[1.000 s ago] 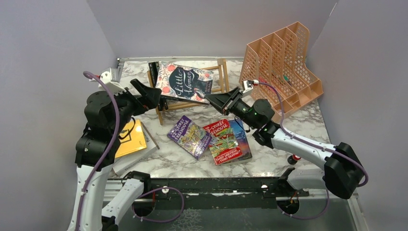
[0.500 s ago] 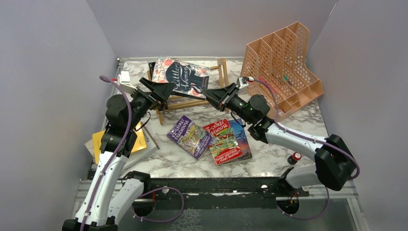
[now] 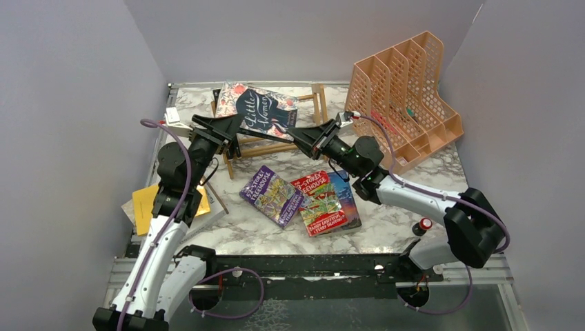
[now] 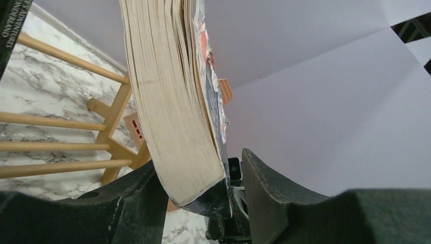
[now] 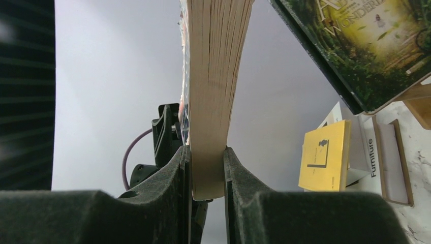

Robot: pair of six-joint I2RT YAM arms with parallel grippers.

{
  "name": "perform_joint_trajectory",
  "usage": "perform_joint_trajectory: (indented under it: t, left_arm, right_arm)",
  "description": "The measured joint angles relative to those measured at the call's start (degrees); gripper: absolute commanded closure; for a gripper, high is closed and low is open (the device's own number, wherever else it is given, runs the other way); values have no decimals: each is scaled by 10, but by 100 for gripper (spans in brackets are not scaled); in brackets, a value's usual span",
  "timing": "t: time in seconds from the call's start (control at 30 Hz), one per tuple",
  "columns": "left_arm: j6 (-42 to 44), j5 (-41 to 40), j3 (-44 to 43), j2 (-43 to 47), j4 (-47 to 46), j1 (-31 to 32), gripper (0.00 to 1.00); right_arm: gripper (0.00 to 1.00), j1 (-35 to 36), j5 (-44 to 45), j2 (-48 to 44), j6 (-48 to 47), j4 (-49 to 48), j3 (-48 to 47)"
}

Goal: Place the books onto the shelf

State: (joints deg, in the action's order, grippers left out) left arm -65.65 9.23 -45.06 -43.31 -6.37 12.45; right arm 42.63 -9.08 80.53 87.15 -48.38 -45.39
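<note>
The flowered book (image 3: 259, 110) was held in the air between the two arms, tilted over the wooden shelf (image 3: 319, 103) at the back of the counter (image 3: 386, 227). It was not yet standing in the shelf. The right end effector (image 3: 298, 134) was closed on its lower edge, and in the right wrist view both fingers (image 5: 173, 173) pressed the page block and cover firmly. The left end effector (image 3: 234, 124) stood around the opposite corner. One finger touched the pages, but a thin gap seemed to remain at the cover side, so I could not tell if it already clamped.

I judged this book to be a thick paperback: rather light, but soft, with a smooth cover that can slip and pages that can fan open. It is best to take it across both covers near the corners, as was done here.

Compared with one second earlier, the left end effector, then wide open beside the book, had come in around the corner and narrowed, and the book lay farther back over the shelf. The purple book (image 3: 271, 195), red book (image 3: 319, 202) and yellow book (image 3: 162, 203) lay on the counter as before.
</note>
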Motion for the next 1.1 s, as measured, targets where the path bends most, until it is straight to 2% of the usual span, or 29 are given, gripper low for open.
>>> perform_joint_trajectory:
  t: [0.1,0.23,0.27,0.47,0.53,0.7,0.87,1.1]
  left_arm:
    - [-16,-14,17,-8,-12,0,61]
    - [-24,-29,22,-27,-21,1,92]
    - [-29,-31,22,-30,-24,1,100]
    - [-9,-42,21,-29,-30,6,100]
    - [21,-50,3,-34,-2,8,100]
    - [130,-81,-119,-97,131,6,100]
    - [245,-79,-268,-203,250,4,100]
    - [344,-74,-373,-312,374,4,100]
  right_arm:
    - [99,0,0,11,0,1,0]
    - [98,0,-1,23,3,1,0]
    - [93,0,0,25,3,2,0]
    - [49,-2,-3,27,7,8,0]
    - [40,-2,-7,22,-2,19,3]
    - [36,-2,2,-46,-57,92,34]
    - [37,-2,69,-139,-141,217,52]
    - [38,-2,165,-217,-249,359,52]
